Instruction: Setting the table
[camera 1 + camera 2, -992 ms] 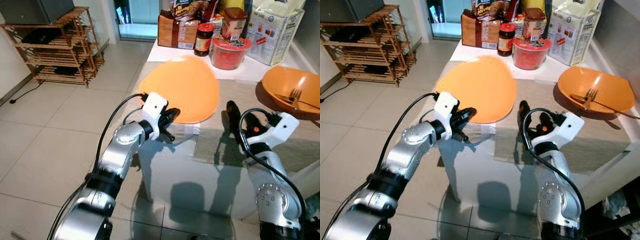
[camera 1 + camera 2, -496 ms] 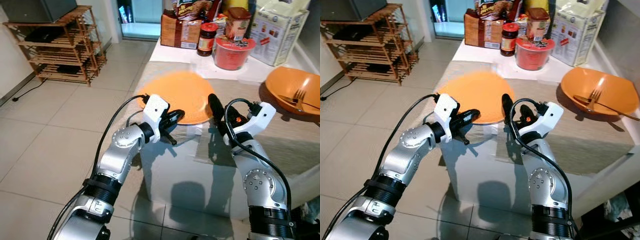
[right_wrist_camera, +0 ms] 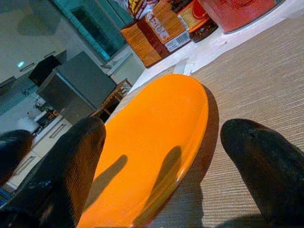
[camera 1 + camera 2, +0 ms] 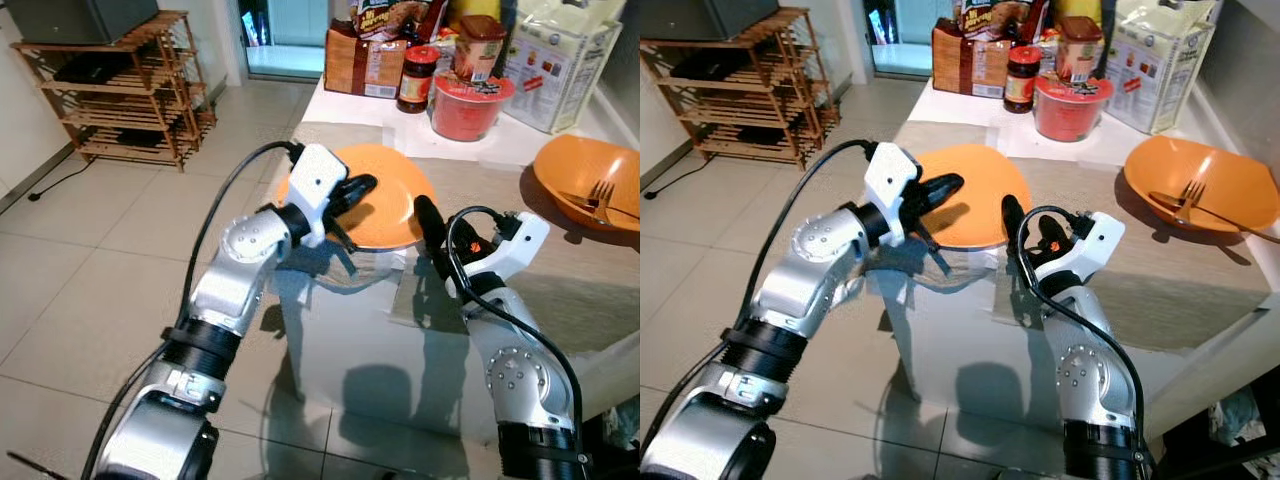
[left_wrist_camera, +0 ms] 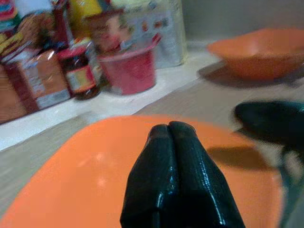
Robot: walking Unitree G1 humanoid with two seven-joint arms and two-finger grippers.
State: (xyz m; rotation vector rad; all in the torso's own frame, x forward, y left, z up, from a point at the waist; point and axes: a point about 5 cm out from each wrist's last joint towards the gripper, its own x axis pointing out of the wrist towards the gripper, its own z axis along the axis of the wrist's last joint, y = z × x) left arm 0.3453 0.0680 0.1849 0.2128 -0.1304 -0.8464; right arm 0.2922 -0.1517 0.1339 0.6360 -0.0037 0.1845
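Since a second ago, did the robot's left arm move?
Yes. The left end effector has risen from the table edge and now hovers over the flat round orange plate.

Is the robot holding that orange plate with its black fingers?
No, nothing is held. The left gripper is shut and empty above the flat orange plate; the right gripper is open beside its rim.

Along my right end effector [image 3: 161, 171], its two black fingers [image 3: 71, 166] spread wide, I see the orange plate [image 3: 152, 137] lying on the woven mat [image 3: 256, 90], with a brown box [image 3: 156, 35] and jar [image 3: 199, 21] behind
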